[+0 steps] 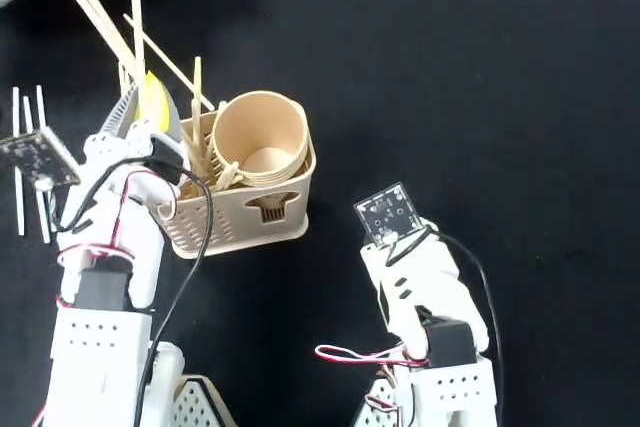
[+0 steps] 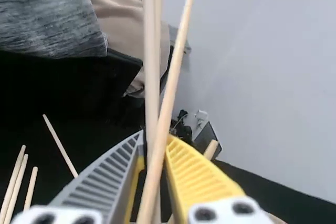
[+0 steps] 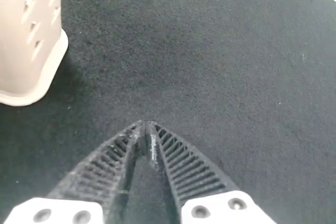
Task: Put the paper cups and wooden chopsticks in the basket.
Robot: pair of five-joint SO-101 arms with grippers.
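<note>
Wooden chopsticks (image 2: pixel 157 77), a small bundle, sit clamped between the grey and yellow fingers of the left hand (image 2: pixel 156 140), which is closed on them near their lower ends. The bundle is raised and slants upward, away from the basket (image 1: pixel 240 222). This hold appears to keep the sticks clear of the rim so they can go in end-first.

More sticks (image 1: pixel 197 97) stand in the basket on the side nearest the left arm. The stacked paper cups (image 1: pixel 258 137) fill the remainder, so the free slot is narrow.

The right hand (image 3: pixel 144 128) has its fingers pressed together on nothing. It rests low over the table (image 1: pixel 500 97), near the basket but apart from it, and looks parked.

The table is matte black cloth. A few loose sticks (image 1: pixel 20 197) lie on it beside the left arm, probably awaiting collection. A pale wall (image 2: pixel 262 77) stands behind.
</note>
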